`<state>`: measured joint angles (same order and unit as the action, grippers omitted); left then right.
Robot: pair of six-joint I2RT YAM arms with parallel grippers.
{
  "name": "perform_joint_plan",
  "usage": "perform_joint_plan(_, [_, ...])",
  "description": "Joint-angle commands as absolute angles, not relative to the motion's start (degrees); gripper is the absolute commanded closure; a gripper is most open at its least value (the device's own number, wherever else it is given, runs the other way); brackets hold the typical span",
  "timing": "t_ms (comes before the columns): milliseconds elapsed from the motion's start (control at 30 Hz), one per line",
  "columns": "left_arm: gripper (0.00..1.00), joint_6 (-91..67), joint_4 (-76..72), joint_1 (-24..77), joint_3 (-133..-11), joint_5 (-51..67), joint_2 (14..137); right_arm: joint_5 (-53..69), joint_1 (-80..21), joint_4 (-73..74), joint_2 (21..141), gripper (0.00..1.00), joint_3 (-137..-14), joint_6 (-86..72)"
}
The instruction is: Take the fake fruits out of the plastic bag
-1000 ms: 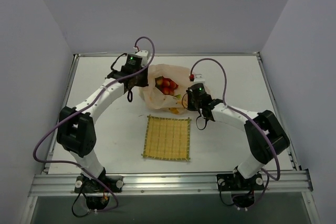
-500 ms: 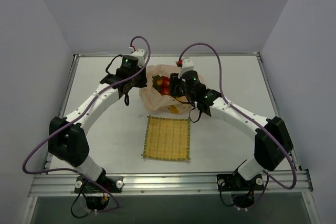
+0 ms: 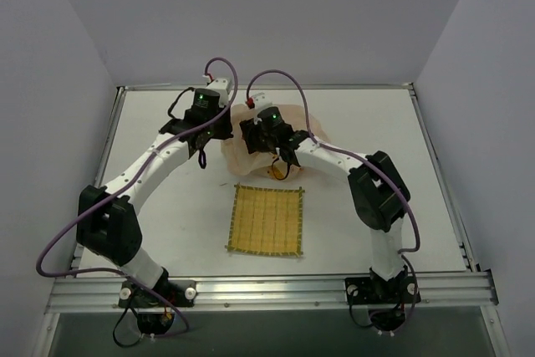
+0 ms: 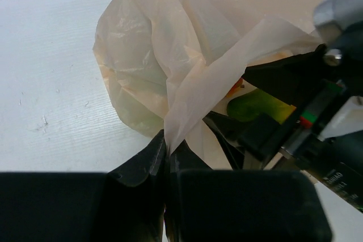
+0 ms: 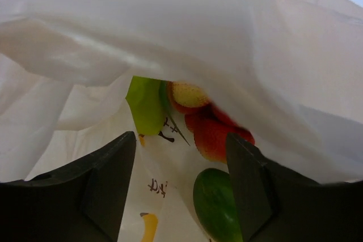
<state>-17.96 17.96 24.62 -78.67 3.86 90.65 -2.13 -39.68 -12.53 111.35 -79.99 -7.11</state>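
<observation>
1. The bag (image 3: pixel 238 156) lies crumpled on the table (image 3: pixel 150 181), toward the far edge and about midway between the left and right edges.
2. The left gripper (image 4: pixel 166 143) is at the bag's left side. Its jaws are pressed tight together on a fold of the bag's rim, and the film rises taut from the pinch.
3. The right gripper (image 5: pixel 181 145) reaches into the bag's mouth. Its jaws stand well apart with nothing between them, and it holds nothing.
4. All the fruits in view are inside the bag. Just ahead of the right fingers are the red berries (image 5: pixel 212 131) with their leaf (image 5: pixel 146 106), and a dark green fruit lies just below them in the right wrist view.
5. The left wrist view shows a green-yellow fruit (image 4: pixel 258 105) in the opening, behind the right gripper. Whether it is pear or mango cannot be told.
6. The mat (image 3: pixel 266 220) lies flat between the bag and the near edge, just short of the bag.
</observation>
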Motion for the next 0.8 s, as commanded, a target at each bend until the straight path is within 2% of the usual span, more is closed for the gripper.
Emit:
perform_joint_plan(0, [0.98,-20.21,16.09,23.38,-79.10,3.25,89.38,-3.33,-39.38,-13.45,113.72,0.37,-85.94,-3.78])
perform_joint_plan(100, [0.98,-20.57,15.91,22.85,-78.93,3.43,89.56,-4.04,-39.29,-13.36,116.71,0.29,-89.02,-2.29])
perform_joint_plan(200, [0.98,-20.57,15.91,22.76,-78.93,3.60,89.38,-4.83,-39.29,-13.27,119.61,0.25,-91.57,-1.50])
perform_joint_plan(500, [0.98,-20.39,15.47,22.50,-79.01,4.83,89.30,-8.17,-39.29,-13.45,127.09,0.27,-97.03,-0.70])
perform_joint_plan(567, [0.98,-20.39,15.38,22.50,-79.01,5.18,89.47,-8.44,-39.37,-14.41,127.00,0.32,-97.21,-0.88])
perform_joint_plan(700, [0.98,-20.48,15.38,22.41,-79.01,5.10,89.47,-9.75,-40.08,-17.92,123.41,0.80,-93.62,-1.76])
perform_joint_plan(767, [0.98,-20.48,15.29,22.41,-79.01,5.01,89.47,-10.02,-40.78,-21.35,119.56,0.87,-90.89,-2.11])
